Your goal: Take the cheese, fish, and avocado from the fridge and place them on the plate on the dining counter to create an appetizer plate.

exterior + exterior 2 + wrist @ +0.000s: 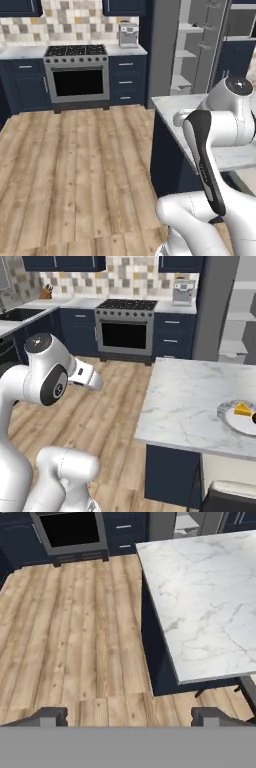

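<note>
Appetizer-plate task, intermediate stage. The plate lies flat near the right edge of the marble dining worktop, cut off by the frame in the right base view. On it sits the cheese, a yellow-orange wedge near the plate's far rim; its long axis appears to run roughly across the picture with the thinner end toward the left, though it is too small to be certain. A dark rounded sliver at the frame edge just beside the cheese may be the avocado; too little shows to tell, and nothing can be said of its axis. Judged from this, the cheese is delivered, one further item is possibly delivered, and at least the fish seems left to fetch.

The fridge stands open beyond the worktop, pale shelves and door racks facing the room; what they hold cannot be made out.

The pincer is spread wide and carries nothing; in the hand view its two dark tips stand well apart above the wooden floor, looking down beside the worktop's near corner.
</note>
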Tool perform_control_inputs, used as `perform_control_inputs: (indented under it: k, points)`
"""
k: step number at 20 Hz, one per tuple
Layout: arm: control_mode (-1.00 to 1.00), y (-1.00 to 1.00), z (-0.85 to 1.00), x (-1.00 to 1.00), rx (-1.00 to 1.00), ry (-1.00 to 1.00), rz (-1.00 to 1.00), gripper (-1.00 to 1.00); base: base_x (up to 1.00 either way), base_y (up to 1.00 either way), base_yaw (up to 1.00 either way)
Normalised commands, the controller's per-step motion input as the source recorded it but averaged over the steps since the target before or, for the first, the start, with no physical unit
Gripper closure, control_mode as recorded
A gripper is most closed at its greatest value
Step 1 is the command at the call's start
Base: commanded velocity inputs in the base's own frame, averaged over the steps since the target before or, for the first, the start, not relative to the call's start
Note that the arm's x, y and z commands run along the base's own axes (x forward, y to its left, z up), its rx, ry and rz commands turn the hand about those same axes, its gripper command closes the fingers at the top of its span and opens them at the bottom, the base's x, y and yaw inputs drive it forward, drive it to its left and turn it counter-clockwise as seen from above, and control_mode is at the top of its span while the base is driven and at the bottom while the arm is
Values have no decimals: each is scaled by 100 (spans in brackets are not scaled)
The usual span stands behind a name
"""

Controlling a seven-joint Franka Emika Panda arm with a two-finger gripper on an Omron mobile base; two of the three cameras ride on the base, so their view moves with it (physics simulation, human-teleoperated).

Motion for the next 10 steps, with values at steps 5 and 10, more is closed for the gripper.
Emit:
perform_control_inputs:
  k: [5,10]
  points:
    - [100,0,0,0,0,0,0,-100,72,93,0]
    - [100,0,0,0,0,0,0,-100,100,9,-8]
